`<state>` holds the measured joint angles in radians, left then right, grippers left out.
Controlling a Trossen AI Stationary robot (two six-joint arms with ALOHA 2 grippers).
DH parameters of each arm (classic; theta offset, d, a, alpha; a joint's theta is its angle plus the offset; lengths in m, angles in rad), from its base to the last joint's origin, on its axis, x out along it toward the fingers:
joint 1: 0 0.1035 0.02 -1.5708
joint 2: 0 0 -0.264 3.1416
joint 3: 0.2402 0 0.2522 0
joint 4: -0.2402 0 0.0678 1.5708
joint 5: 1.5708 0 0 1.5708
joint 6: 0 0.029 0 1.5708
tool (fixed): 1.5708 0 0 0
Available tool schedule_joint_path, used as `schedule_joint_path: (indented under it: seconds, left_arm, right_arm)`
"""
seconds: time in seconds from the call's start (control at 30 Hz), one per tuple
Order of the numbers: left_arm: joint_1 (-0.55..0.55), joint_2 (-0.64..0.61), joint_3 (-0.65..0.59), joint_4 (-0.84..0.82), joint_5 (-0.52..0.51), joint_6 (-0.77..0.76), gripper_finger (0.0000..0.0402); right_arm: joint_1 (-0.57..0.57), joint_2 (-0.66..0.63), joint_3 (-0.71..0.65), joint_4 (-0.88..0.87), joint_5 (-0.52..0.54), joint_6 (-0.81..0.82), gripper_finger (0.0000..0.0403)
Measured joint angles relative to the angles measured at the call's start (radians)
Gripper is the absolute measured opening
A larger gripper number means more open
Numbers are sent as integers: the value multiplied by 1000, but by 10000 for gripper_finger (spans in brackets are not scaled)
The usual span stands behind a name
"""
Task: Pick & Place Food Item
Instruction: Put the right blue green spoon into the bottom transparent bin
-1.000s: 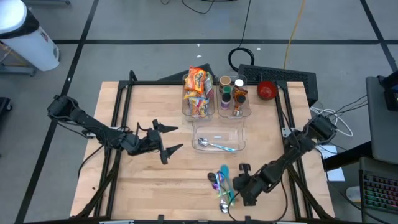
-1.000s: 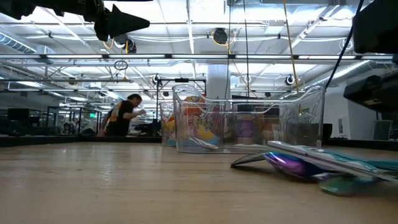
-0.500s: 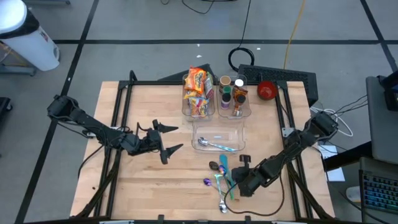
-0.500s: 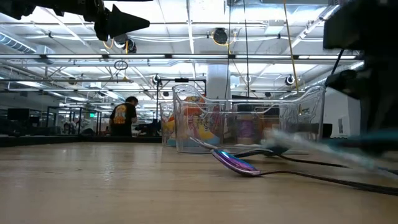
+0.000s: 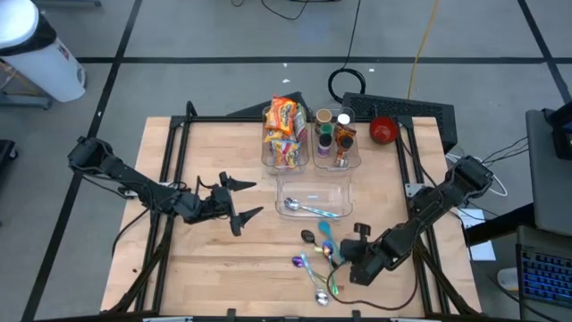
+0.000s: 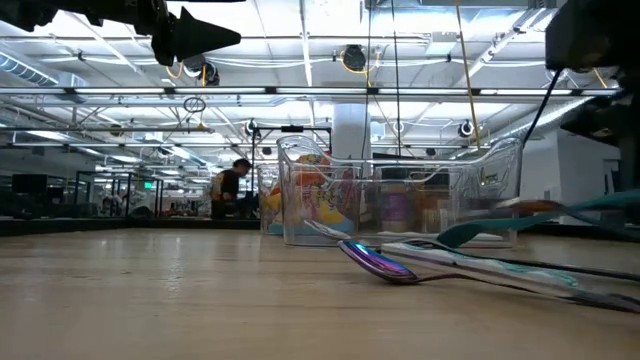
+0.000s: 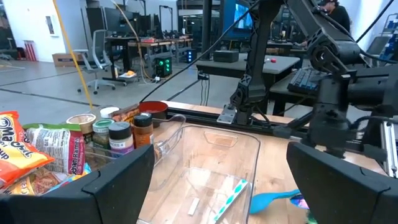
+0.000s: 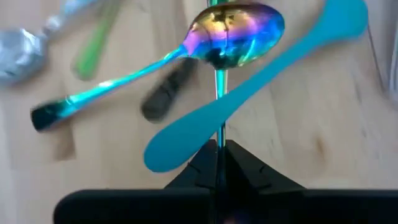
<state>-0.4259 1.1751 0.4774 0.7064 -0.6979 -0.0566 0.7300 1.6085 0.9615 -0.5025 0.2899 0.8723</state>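
Between the tips of the right gripper (image 8: pixel 217 149) a thin metal handle is pinched, the jaws closed tight on it; the handle passes beneath an iridescent rainbow-sheen metal spoon (image 8: pixel 236 31), whose bowl stands out ahead of the fingers; a flat light-blue plastic spoon (image 8: pixel 249 93) crosses just under it; beside them on the wooden table (image 5: pixel 214 259) lie more scattered utensils (image 5: pixel 317 268), near the front edge; just beyond stands an empty-looking clear rectangular plastic tray (image 5: pixel 313 197) holding one silver spoon (image 5: pixel 308 209); behind the tray, two clear plastic bins stand side by side, one with orange snack packets (image 5: pixel 284 130), the food items, the other with small spice jars (image 5: pixel 335 134); well apart on the table's other side, the left gripper (image 5: pixel 239 201) hovers with its jaws spread wide, holding nothing.
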Motion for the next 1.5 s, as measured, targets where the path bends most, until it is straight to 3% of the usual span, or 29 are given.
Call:
schedule_joint_path:
  seconds: [0.23,0.47,0.6,0.77,1.23,1.37,1.5]
  left_arm:
    - [0,0,0,0,0,0,374]
    - [0,0,0,0,0,0,374]
    - [0,0,0,0,0,0,374]
    - [0,0,0,0,0,0,374]
    - [0,0,0,0,0,0,374]
    - [0,0,0,0,0,0,374]
    - [0,0,0,0,0,0,374]
  right_arm:
    - [45,0,0,-96,-126,164,4]
    - [82,-2,2,-289,-180,402,3]
    - [100,-4,2,-404,-190,503,3]
    - [118,-35,2,-410,-170,507,4]
    - [155,-142,2,28,208,-95,5]
    - [79,-161,2,191,205,-302,5]
    - [-37,-183,2,327,86,-493,5]
